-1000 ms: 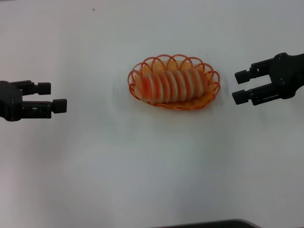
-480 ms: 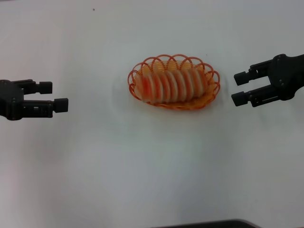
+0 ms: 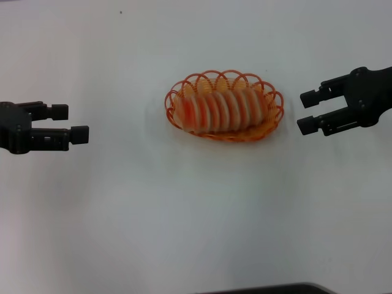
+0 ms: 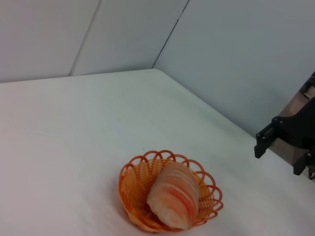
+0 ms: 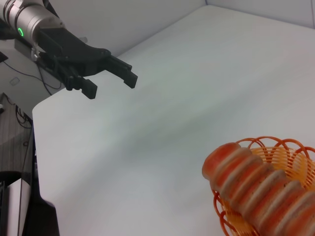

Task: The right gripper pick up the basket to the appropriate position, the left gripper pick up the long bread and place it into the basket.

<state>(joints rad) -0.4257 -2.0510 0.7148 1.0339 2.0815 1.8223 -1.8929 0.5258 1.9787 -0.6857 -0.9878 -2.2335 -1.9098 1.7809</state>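
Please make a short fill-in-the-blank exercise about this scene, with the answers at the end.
1. The long bread lies inside the ____.
2. The basket stands on the white ____.
3. The left tool and the right tool both have their fingers ____.
4. Neither tool touches the basket; each holds ____.

Answers: basket; table; open; nothing

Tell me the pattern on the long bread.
Orange with pale cream ridged stripes across the long bread; clearest in the right wrist view.
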